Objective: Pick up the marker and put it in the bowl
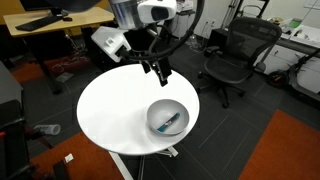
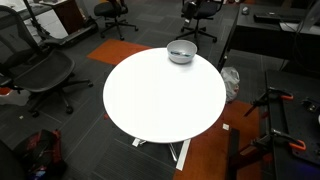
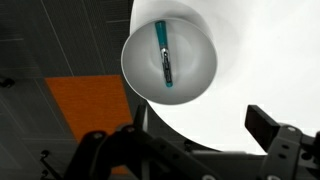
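The teal-blue marker (image 1: 170, 122) lies inside the grey-silver bowl (image 1: 155, 112), which stands near the edge of the round white table (image 1: 110, 110). In the wrist view the marker (image 3: 165, 55) rests across the bottom of the bowl (image 3: 140, 62). My gripper (image 1: 158, 70) hangs above the table, up and back from the bowl, open and empty. Its fingers (image 3: 195, 135) frame bare table in the wrist view. The bowl (image 2: 181, 52) also shows at the table's far edge in an exterior view; the marker shows as a teal strip there and the arm is out of view.
Black office chairs (image 1: 235, 55) (image 2: 40, 70) stand around the table. A wooden desk (image 1: 60, 20) is at the back. An orange carpet patch (image 3: 85, 105) lies on the dark floor beside the table. The table's white base (image 2: 180, 152) shows below the top.
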Tool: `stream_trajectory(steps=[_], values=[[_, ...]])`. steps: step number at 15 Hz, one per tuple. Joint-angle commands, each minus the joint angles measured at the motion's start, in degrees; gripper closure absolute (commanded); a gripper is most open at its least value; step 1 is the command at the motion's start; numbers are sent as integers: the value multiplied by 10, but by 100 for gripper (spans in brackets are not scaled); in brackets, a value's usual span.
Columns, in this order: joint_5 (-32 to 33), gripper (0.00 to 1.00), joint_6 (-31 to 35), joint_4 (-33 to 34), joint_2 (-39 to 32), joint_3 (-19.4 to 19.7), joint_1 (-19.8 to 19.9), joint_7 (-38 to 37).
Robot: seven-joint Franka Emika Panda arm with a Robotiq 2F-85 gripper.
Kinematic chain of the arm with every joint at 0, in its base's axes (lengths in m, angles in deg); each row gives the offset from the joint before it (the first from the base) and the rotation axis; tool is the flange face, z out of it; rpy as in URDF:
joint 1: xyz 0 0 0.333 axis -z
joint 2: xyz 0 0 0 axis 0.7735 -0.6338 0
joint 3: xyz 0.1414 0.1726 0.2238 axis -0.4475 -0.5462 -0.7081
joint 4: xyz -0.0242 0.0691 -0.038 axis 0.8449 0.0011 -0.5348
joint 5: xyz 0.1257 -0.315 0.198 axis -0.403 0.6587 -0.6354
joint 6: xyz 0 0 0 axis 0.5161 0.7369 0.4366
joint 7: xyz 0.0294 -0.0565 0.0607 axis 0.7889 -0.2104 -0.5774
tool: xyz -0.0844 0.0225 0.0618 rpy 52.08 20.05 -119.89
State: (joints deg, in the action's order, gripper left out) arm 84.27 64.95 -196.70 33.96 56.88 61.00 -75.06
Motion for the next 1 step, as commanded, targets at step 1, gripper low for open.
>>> stream_trajectory(steps=[1], values=[[-1,0,-2,1,-2,3,-3,1]])
